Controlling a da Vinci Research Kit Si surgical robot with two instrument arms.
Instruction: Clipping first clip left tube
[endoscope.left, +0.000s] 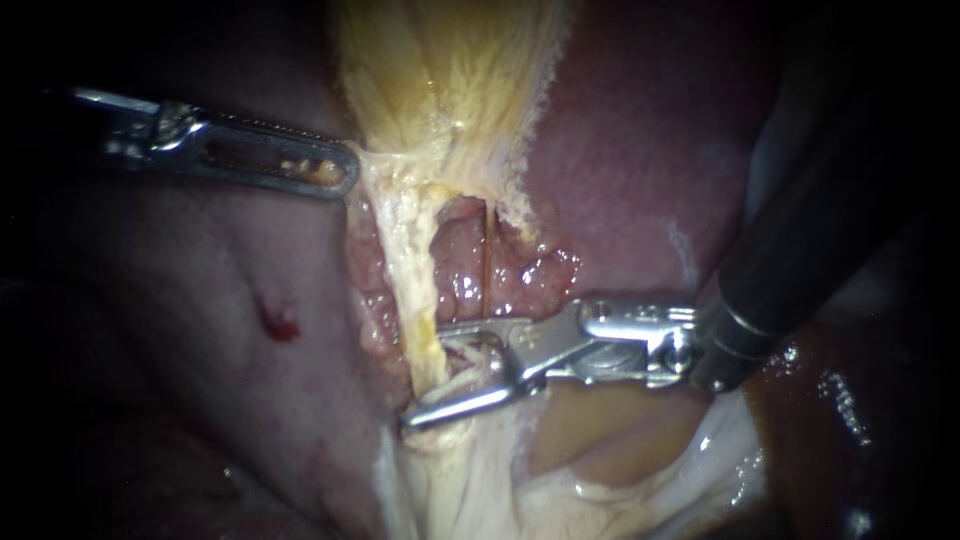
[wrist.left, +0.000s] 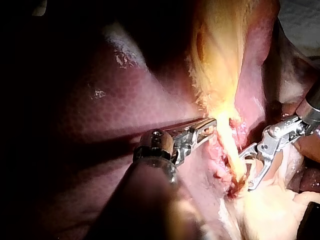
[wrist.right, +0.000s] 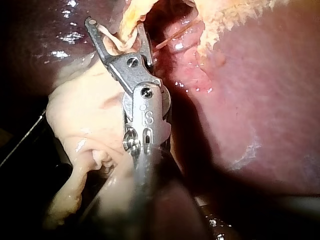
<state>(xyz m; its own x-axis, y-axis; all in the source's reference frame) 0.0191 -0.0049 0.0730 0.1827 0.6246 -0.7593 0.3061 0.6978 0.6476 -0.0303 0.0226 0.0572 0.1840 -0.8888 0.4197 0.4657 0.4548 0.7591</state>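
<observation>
Closest to the lens is the right instrument (endoscope.left: 430, 372), its dark shaft slanting down from the upper right to a bright metal wrist. Its two jaws stand apart, one on either side of the left tube (endoscope.left: 412, 280), with a clear gap between them and an open white clip lying in that gap. Its own wrist camera shows the same: both jaws spread, the clip between them and not closed. A clip sits in the jaws. The left tube is a pale yellow cord that runs down from the foot of the gallbladder (endoscope.left: 450, 70) and passes between those jaws near its lower end. Just beside it, toward the right instrument's shaft, a thin brown tube (endoscope.left: 487, 255) runs down over knobbly pink tissue (endoscope.left: 520, 280). The left instrument (endoscope.left: 340, 172) comes in level from the left. Its slotted jaws lie together, clamped on the gallbladder's pale edge where it narrows to the tube, and the tissue there is drawn out toward the tip. The gallbladder rises yellow and fibrous between the two lobes of the liver (endoscope.left: 620, 170), which is smooth and reddish on the side of the right instrument and darker on the other, where there is a small red spot (endoscope.left: 282, 323). Under the right instrument's wrist lies a wet pale flap (endoscope.left: 600, 440).
</observation>
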